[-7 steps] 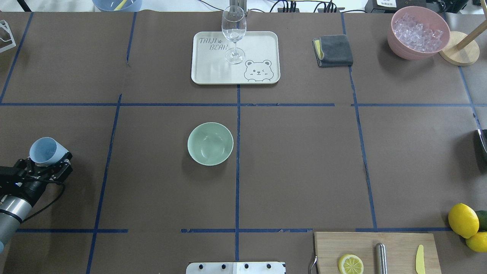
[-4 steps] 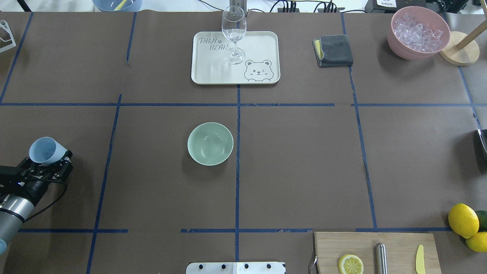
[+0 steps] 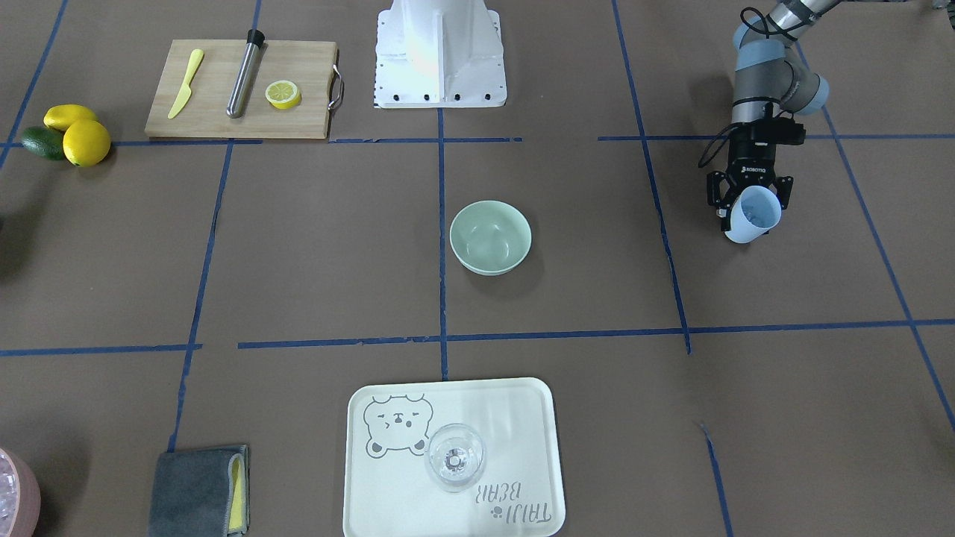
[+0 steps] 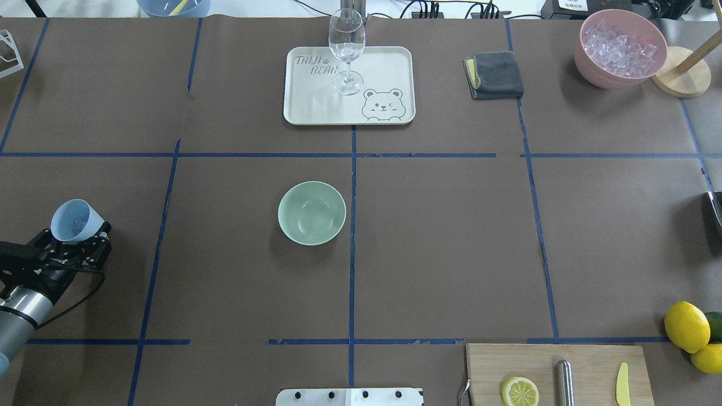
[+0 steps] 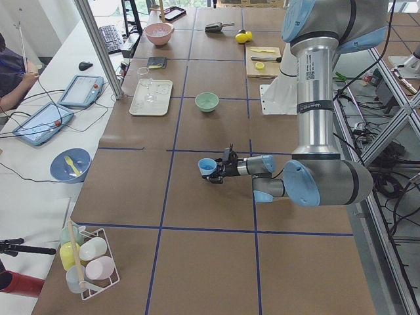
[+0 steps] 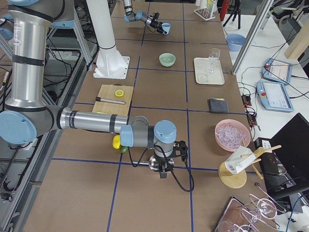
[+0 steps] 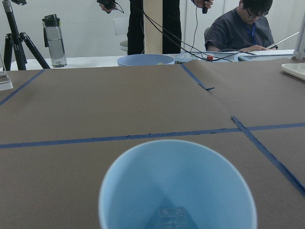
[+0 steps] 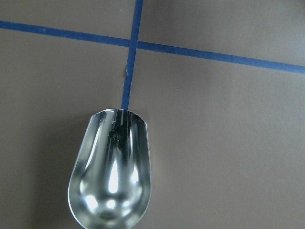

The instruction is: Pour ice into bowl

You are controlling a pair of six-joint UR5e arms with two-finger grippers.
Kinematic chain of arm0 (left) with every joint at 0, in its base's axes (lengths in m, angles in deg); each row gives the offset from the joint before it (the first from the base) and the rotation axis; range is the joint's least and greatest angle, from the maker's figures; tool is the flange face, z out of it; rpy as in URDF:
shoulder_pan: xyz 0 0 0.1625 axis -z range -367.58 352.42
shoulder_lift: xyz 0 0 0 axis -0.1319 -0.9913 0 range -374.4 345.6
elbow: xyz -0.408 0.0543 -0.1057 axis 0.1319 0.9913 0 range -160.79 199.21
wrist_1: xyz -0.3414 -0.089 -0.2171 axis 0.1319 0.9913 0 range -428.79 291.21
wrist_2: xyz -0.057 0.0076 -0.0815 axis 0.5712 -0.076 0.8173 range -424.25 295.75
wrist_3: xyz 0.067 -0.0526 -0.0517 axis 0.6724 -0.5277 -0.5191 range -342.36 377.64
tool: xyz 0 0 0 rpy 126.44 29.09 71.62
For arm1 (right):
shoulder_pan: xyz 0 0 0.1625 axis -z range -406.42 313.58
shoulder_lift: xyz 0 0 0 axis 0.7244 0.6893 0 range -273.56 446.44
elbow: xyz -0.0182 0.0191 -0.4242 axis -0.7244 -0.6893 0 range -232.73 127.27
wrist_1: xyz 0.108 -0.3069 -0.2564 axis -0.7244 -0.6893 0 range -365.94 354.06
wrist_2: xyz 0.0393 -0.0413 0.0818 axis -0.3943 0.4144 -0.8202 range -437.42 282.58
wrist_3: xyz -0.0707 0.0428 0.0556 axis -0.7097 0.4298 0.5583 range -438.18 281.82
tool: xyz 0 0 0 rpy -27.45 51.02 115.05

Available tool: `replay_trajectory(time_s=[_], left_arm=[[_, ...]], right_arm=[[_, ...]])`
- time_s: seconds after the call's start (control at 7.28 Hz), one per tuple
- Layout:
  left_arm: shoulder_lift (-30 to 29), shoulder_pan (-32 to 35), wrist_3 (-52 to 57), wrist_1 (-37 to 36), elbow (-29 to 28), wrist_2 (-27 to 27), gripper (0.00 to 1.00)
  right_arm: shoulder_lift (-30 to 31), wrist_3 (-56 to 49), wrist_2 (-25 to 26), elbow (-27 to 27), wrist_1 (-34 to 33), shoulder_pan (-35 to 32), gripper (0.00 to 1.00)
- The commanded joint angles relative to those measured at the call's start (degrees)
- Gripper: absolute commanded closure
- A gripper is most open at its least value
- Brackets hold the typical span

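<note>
Overhead exterior: the brown paper-covered surface (image 4: pixel 440 237) is gridded with blue tape; the left arm comes in low at the left edge, and only a sliver of dark and metal shows at the right edge.
Left gripper (image 4: pixel 79 235): clamped on the lower part of a light blue cup (image 4: pixel 72 220), one finger on each side.
Cup: about upright, its mouth facing up; it seems to be held clear of the surface, though the shadow makes this hard to judge.
Ice (image 7: pixel 171 217): a few small clear cubes lie at the bottom of the cup, seen in the left wrist view.
Bowl (image 4: pixel 312 213): pale green, upright, nothing in it, standing just to the left of the central tape line, well apart from the cup.
Right gripper (image 6: pixel 163 170): points down well above the surface in the exterior right view; I cannot tell how far its fingers are apart.
Scoop (image 8: pixel 110 176): shiny metal, hollow side up, below the right wrist camera over a tape crossing.
Far side: a cream tray (image 4: pixel 383 67) carrying a wine glass (image 4: pixel 346 45), a folded grey cloth (image 4: pixel 495 74), and a pink bowl (image 4: pixel 598 76) heaped with clear cubes (image 4: pixel 617 45).
Near side: a wooden board (image 4: pixel 592 361) with a lemon slice (image 4: pixel 520 391); whole lemons (image 4: pixel 686 326) beside it.
</note>
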Motion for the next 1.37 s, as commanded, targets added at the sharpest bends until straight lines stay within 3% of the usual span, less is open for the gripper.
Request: replay_trajectory(time_s=[0.0, 0.27, 0.41, 0.69, 0.96, 1.24], left_arm=[[-2.63, 7.07, 16.2, -0.12, 4.05, 10.25, 1.0], [-9.8, 10.87, 36.04, -1.0, 4.42, 13.3, 1.0], [-13.94, 11.14, 39.0, -3.26, 4.51, 13.56, 1.0], [-24.75, 11.23, 47.69, -21.39, 7.13, 13.39, 1.0], [-28.56, 10.71, 52.69, -29.35, 8.19, 13.22, 1.0], [-30.15, 9.31, 63.39, -29.65, 8.02, 12.52, 1.0]], right_arm=[[0.03, 0.07, 0.02, -0.13, 0.0, 0.0, 0.0], [0.29, 0.24, 0.02, -0.21, 0.0, -0.7, 0.0], [0.55, 0.33, 0.11, -0.3, 0.0, -0.88, 0.0], [0.73, 0.33, 0.2, -0.3, -0.09, -1.58, 0.0], [0.82, 0.33, 0.2, -0.74, -0.09, -2.02, 0.0], [0.9, 0.42, 0.29, -0.83, -0.09, -2.37, 0.0]])
